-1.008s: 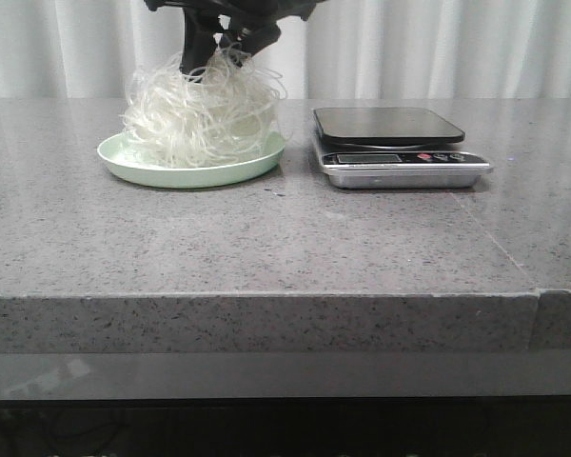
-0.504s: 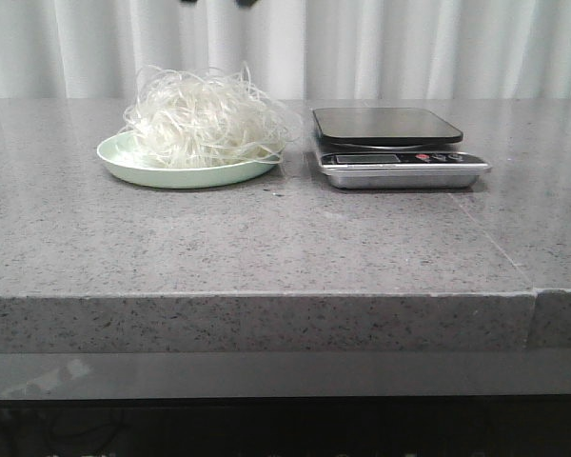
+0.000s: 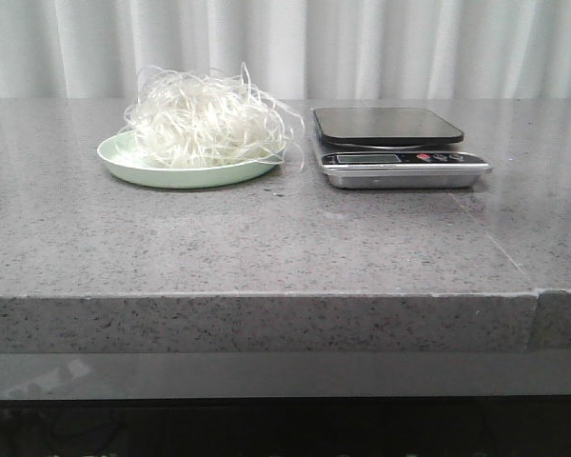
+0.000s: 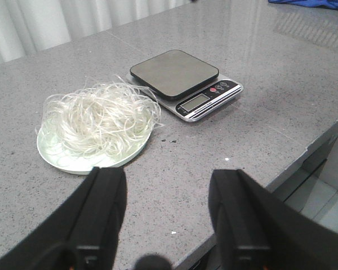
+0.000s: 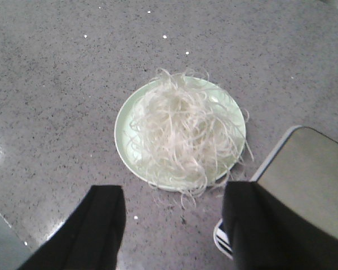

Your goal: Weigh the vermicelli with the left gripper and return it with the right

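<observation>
You have the noodles (image 3: 207, 119) lying in a loose heap on the pale green plate (image 3: 124, 164), which sits flat on the grey stone table (image 3: 266, 238). A few stray strands hang over the plate's rim on the side facing the scale (image 3: 400, 145), and the scale stands just beside the plate, apart from it, with nothing on its dark platform.

Your left gripper (image 4: 169, 219) is released: its 2 black fingers (image 4: 98, 214) stand wide apart with only bare table between them. It hangs clear of the table, and the noodles (image 4: 101, 118) lie ahead of it, past the fingertips and a little toward the left finger's side. The scale (image 4: 183, 79) is farther out again, beyond the plate (image 4: 56, 157) and toward the other finger's side, its display and buttons turned this way.

Your right gripper (image 5: 172, 225) is also released, its 2 fingers (image 5: 101, 225) spread and holding nothing. It looks down from above, with the noodles (image 5: 183, 135) and the plate (image 5: 124, 121) just ahead of the gap between the fingertips. A corner of the scale (image 5: 304, 185) shows beside 1 finger, partly hidden behind it.

In the front view neither gripper shows at all; only the plate of noodles and the scale stand on the table before the white curtain (image 3: 362, 48).
</observation>
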Robot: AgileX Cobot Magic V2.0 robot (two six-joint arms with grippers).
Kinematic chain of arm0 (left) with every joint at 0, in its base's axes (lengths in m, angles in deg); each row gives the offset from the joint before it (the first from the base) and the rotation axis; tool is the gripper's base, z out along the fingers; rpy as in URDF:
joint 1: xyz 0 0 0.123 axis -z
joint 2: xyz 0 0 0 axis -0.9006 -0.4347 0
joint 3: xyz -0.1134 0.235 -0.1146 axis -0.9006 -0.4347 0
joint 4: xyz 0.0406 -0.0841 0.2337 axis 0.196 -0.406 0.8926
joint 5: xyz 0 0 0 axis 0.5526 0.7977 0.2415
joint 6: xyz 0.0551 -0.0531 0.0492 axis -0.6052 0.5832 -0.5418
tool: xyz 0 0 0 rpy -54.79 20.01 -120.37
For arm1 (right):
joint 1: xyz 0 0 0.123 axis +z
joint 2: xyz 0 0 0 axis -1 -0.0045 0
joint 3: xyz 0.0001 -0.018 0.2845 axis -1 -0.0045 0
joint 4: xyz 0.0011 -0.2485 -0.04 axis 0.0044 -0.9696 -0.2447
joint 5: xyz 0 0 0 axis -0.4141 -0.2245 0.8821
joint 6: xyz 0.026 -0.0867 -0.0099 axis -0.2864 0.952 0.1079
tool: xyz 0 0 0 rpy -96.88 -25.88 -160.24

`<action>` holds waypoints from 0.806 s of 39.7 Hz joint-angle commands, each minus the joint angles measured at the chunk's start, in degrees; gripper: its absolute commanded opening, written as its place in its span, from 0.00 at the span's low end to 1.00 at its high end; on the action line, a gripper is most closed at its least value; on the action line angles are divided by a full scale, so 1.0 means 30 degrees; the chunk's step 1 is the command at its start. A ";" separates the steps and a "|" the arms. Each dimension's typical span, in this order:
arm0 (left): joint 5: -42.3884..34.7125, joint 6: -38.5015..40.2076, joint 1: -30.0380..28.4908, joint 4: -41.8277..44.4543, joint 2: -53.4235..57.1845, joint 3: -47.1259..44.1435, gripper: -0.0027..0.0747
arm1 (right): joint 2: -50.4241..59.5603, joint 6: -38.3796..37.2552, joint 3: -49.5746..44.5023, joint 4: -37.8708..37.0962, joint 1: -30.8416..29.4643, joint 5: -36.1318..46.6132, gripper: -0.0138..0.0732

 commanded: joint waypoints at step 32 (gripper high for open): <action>-0.1656 0.0164 0.0126 -0.0270 -0.0029 0.0451 0.59 | 1.8857 -0.0127 -1.5066 -0.0617 -0.0070 0.0352 0.74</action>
